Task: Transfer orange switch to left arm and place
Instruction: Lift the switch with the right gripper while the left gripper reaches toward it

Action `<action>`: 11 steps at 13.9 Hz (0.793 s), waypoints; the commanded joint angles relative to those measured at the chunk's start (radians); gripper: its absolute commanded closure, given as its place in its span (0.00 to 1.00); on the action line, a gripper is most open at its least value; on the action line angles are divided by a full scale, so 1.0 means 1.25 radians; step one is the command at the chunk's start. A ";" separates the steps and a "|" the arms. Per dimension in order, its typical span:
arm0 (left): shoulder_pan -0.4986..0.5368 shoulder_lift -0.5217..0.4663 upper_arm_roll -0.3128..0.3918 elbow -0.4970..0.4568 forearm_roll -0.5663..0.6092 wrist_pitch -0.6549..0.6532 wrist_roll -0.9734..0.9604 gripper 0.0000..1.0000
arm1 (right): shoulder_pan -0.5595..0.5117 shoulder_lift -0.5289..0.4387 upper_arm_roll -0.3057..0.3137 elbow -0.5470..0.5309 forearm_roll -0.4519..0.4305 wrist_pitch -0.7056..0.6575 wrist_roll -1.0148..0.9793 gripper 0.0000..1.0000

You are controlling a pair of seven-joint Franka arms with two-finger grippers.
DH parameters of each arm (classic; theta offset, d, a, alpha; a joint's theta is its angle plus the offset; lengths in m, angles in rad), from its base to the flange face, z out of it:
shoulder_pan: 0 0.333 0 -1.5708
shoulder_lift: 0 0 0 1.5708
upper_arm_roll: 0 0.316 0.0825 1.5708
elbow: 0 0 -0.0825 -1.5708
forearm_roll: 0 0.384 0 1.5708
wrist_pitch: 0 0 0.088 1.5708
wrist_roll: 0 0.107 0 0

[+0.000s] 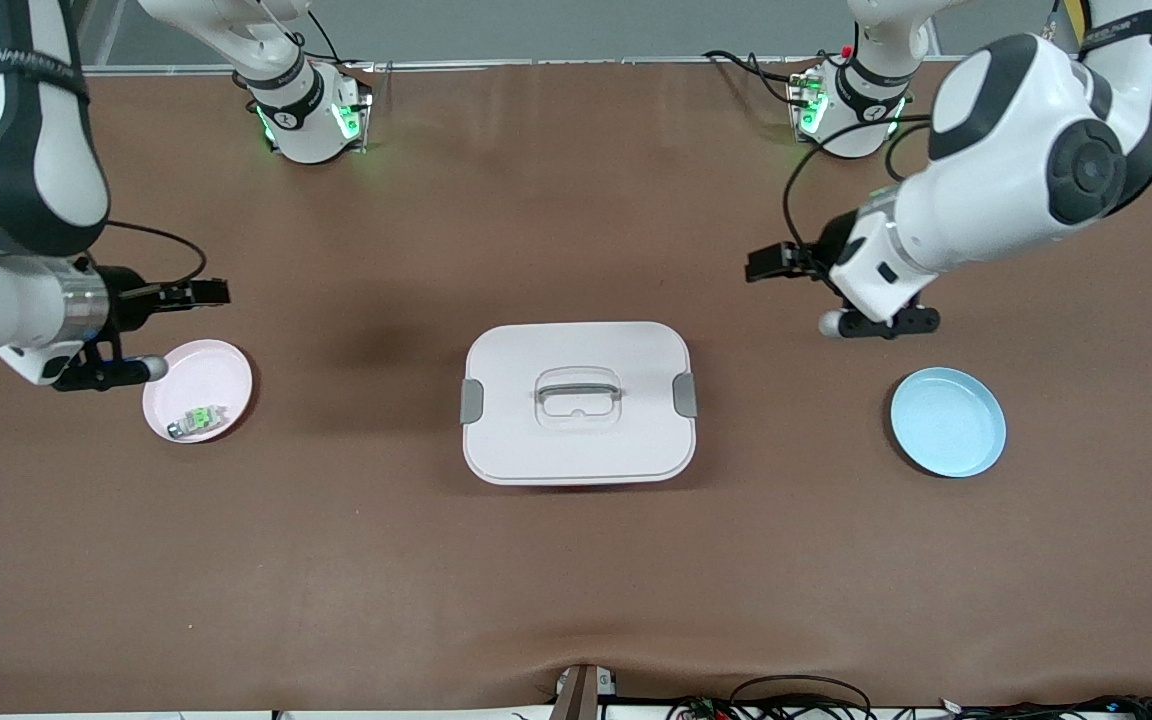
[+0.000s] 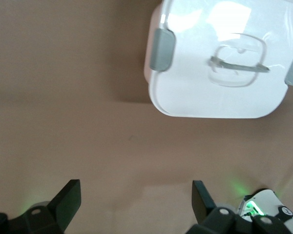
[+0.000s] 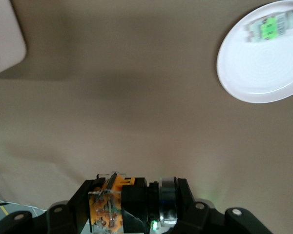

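Between the right gripper's [image 3: 132,202] fingers, right wrist view only: the orange switch [image 3: 107,207], clamped, long axis running across from finger to finger. One white box corner [image 3: 5,34] and one pink plate [image 3: 263,73] holding one green switch [image 3: 268,27] lie ahead of the jaws.

Left wrist view: left gripper [image 2: 136,204] spread wide, nothing between the fingers, box [image 2: 219,58] ahead.

Front view: one box [image 1: 576,403] mid-table, two plates, pink [image 1: 226,375] and blue [image 1: 948,422]; right gripper [image 1: 198,292] above the table just beside the pink plate, left gripper [image 1: 771,262] above bare table; orange switch not discernible.

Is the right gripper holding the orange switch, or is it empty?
Holding it. In the right wrist view, the right gripper is shut on the orange switch, up above the brown table beside the pink plate.
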State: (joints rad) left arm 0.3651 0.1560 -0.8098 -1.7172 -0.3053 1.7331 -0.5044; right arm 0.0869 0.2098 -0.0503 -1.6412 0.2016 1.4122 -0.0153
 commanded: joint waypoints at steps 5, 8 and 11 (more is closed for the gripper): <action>0.006 -0.013 -0.109 0.038 -0.011 -0.016 -0.098 0.00 | 0.073 -0.016 -0.006 0.000 0.193 -0.007 0.263 0.83; 0.006 -0.014 -0.152 0.043 -0.011 0.015 -0.180 0.00 | 0.105 -0.010 -0.008 0.010 0.325 -0.001 0.456 0.83; 0.005 -0.014 -0.180 0.043 -0.011 0.061 -0.252 0.00 | 0.127 -0.007 -0.008 0.010 0.441 0.033 0.579 0.83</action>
State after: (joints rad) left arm 0.3626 0.1546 -1.0173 -1.6630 -0.3063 1.7850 -0.7724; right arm 0.2272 0.1971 -0.0497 -1.6407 0.6821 1.4341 0.6107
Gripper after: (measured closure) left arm 0.000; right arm 0.278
